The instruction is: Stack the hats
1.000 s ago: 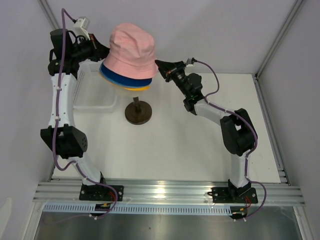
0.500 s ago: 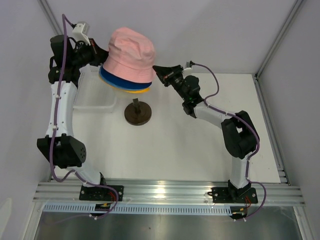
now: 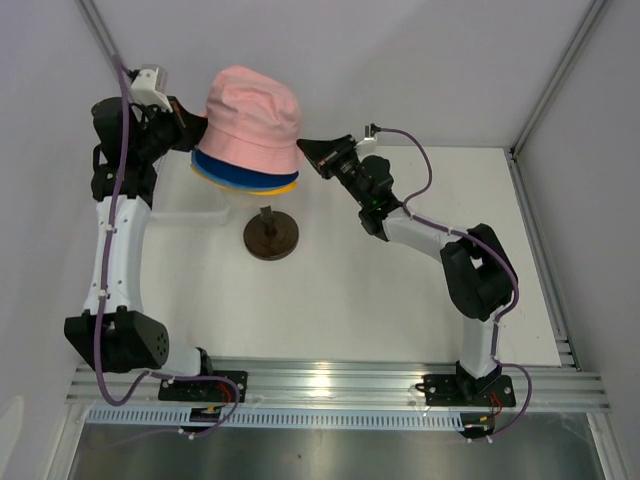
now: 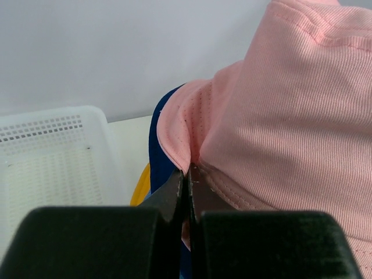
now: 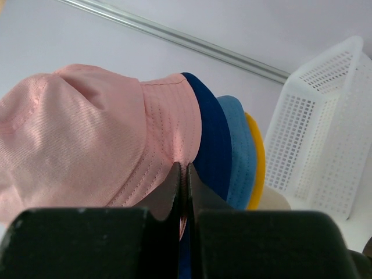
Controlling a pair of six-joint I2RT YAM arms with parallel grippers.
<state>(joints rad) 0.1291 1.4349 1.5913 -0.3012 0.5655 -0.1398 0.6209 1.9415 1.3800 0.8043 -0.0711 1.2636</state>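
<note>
The pale pink hat (image 3: 252,115) sits on top of a stack on the mannequin head, over the dark navy hat (image 3: 222,172), the light blue hat (image 3: 262,184) and the yellow hat (image 3: 284,187). My left gripper (image 3: 192,137) is shut on the pink brim at the stack's left (image 4: 187,170). My right gripper (image 3: 306,150) is shut on the pink brim at the right (image 5: 185,165). The navy (image 5: 210,145), light blue (image 5: 238,151) and yellow (image 5: 256,160) brims show beside it. The head is mostly hidden under the hats.
The mannequin's dark brown round base (image 3: 271,237) stands on the white table below the stack. A white perforated basket (image 3: 190,200) sits at the back left, also in the left wrist view (image 4: 52,151) and right wrist view (image 5: 325,139).
Both grippers, still pinching the pink brim, have shifted left and a little toward the front. The whole hat stack and the stand have shifted slightly left with them.
</note>
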